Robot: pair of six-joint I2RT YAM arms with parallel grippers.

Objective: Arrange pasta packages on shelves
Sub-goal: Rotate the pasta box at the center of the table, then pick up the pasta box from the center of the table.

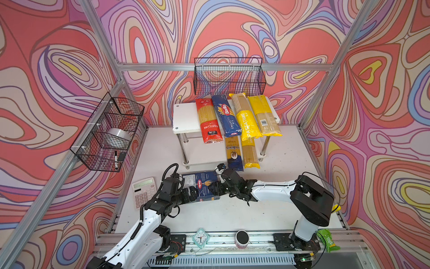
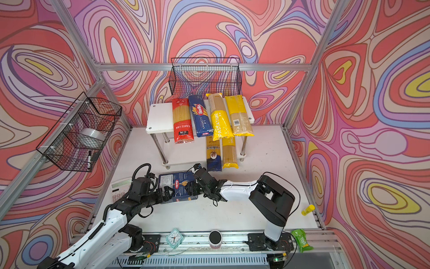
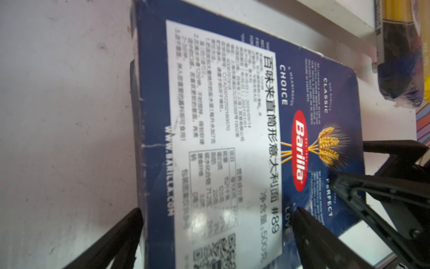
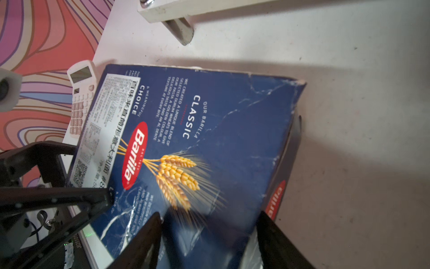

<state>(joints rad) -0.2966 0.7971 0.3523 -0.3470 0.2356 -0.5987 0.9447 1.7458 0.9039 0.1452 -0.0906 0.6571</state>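
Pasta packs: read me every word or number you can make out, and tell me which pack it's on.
"Barilla": wide blue box, also slim blue pack
"CLASSIC": wide blue box
"CHOICE": wide blue box
"WWW.BARILLA.COM": wide blue box
"#89": wide blue box
"SPAGHETTI": slim blue pack
"PASTATIME": yellow bag
Too small: red bag, barcode bag, dark-blue bag

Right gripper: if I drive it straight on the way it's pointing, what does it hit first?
The wide Barilla box: the right gripper has its open jaws over that box's near end, contact unclear. Beyond the box it would probably meet the left gripper, facing it from the opposite end.
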